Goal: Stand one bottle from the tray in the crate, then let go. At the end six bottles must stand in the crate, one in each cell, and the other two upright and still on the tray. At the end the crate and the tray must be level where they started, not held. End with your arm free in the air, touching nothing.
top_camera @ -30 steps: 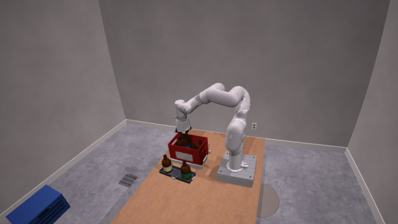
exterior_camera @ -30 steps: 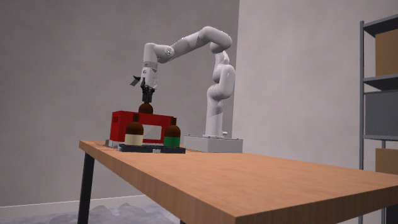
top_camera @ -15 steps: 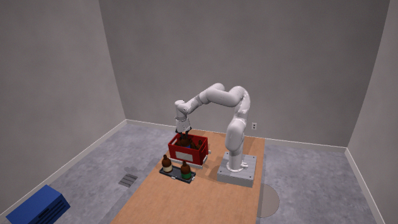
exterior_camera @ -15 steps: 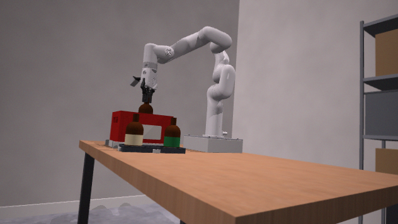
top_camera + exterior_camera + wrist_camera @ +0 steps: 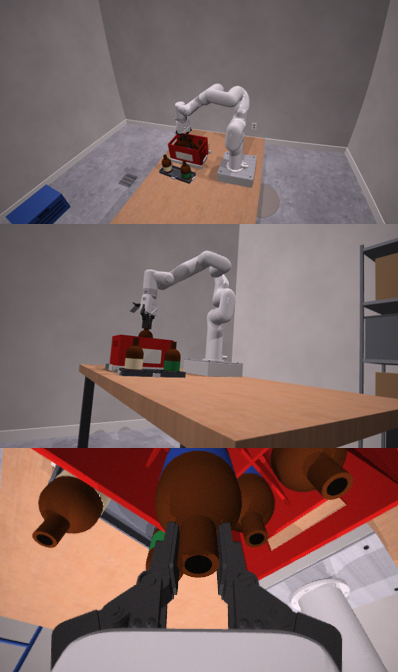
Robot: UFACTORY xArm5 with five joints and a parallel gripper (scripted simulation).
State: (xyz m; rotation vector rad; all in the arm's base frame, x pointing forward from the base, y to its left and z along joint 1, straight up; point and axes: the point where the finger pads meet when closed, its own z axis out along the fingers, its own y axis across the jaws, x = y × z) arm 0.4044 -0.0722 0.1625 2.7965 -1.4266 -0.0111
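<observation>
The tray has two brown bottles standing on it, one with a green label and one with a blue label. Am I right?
Not quite: the second label is cream, not blue, as the exterior view shows. The tray does have two brown bottles standing on it, the green-labelled bottle and the cream-labelled bottle.

Tool (image 5: 184,137) (image 5: 147,327) (image 5: 198,538) slightly lower; blue-labelled bottle (image 5: 183,144) (image 5: 145,333) (image 5: 197,493) slightly deeper in crate (image 5: 196,156) (image 5: 118,351) (image 5: 125,478).
</observation>
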